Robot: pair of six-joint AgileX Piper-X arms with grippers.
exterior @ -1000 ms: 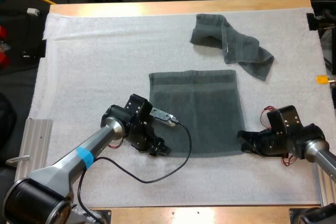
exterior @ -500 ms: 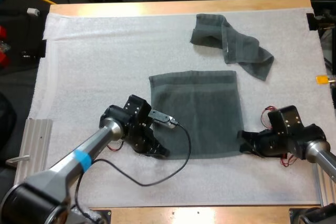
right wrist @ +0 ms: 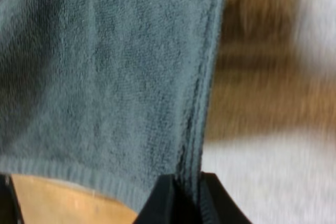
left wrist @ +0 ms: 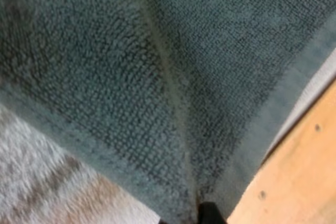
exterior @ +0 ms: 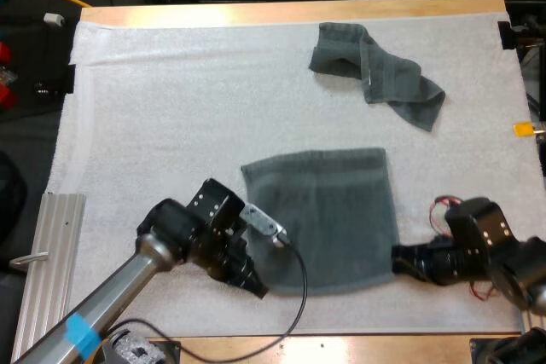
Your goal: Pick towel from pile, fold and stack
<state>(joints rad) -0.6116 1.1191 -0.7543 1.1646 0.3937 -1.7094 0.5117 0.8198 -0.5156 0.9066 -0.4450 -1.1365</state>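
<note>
The spread towel point(exterior: 320, 215) is clenched at its near corners by the left hand point(exterior: 258, 286) and the right hand point(exterior: 401, 262), its near edge lifted above the white mat point(exterior: 171, 108) near the front edge of the tabletop point(exterior: 341, 349); a crumpled towel point(exterior: 375, 70) lies well apart.

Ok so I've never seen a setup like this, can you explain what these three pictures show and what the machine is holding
Two robot arms work at a wooden table covered by a white mat. The wide picture comes from a camera behind the arms, looking down. The other two come from cameras riding on each arm's wrist, close against the cloth. A dark grey-green flat towel is held with its near edge raised off the mat; a crumpled towel lies farther back. The left gripper pinches the flat towel's near left corner, the right gripper its near right corner. In the right wrist picture its black fingers clamp the hem.
</note>
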